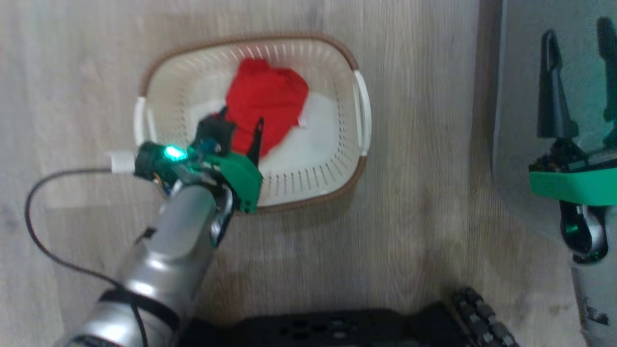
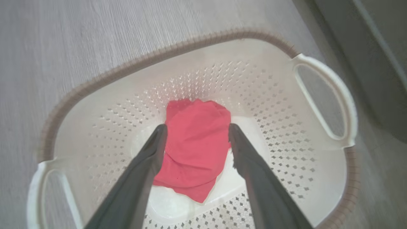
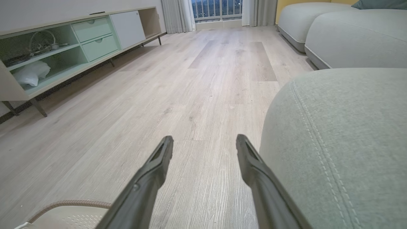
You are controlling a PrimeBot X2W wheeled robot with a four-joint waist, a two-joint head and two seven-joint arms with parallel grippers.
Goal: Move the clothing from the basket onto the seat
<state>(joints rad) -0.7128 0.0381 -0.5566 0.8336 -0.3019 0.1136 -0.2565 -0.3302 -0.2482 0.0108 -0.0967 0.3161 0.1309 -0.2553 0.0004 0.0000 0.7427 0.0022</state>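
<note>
While the red garment [image 2: 197, 149] lies mid-basket [image 2: 127, 66] on the floor [image 3: 197, 82], the left tool [image 2: 197, 127] hangs spread wide astride it, apparently to pinch it; the right tool [image 3: 204, 140] hovers released beside the grey-green seat [image 3: 343, 143].

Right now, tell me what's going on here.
The left gripper points down into the basket, open, one finger on each side of a red garment lying on the basket's floor; it hasn't closed on it yet. The right gripper hangs open and empty above the wooden floor, beside the seat.
</note>
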